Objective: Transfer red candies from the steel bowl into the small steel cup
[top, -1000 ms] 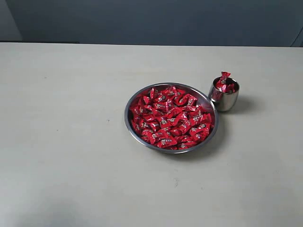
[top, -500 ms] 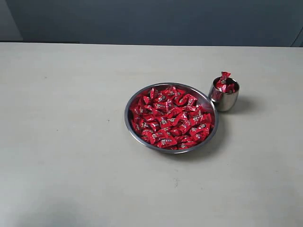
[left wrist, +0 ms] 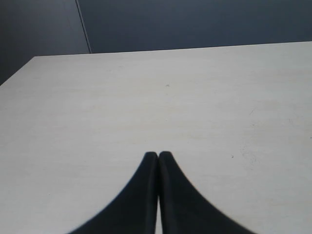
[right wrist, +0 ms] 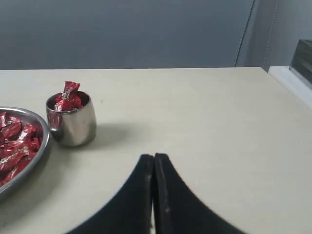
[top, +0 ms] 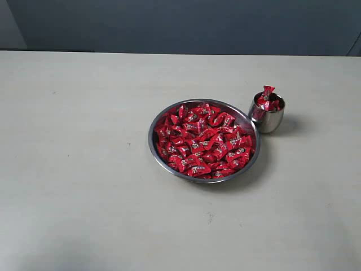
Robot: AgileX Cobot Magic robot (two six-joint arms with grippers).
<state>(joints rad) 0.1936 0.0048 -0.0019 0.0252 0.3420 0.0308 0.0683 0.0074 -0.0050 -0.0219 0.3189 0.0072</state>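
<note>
The red candies [top: 203,141] filled the bowl [top: 151,138] near the frame's centre; a few stuck out of the cup [top: 268,121] just beside its upper right rim. The left gripper [left wrist: 158,156] and the right gripper [right wrist: 153,157] were closed, empty, above the table [top: 79,169].

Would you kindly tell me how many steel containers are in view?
2: the steel bowl, full of red candies, and the small steel cup right of its rim in the exterior view.

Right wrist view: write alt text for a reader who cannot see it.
A small steel cup topped with red candies stands beside a candy-filled steel bowl on a pale table. The right gripper, shut and empty, sits in the foreground, apart from both.
</note>
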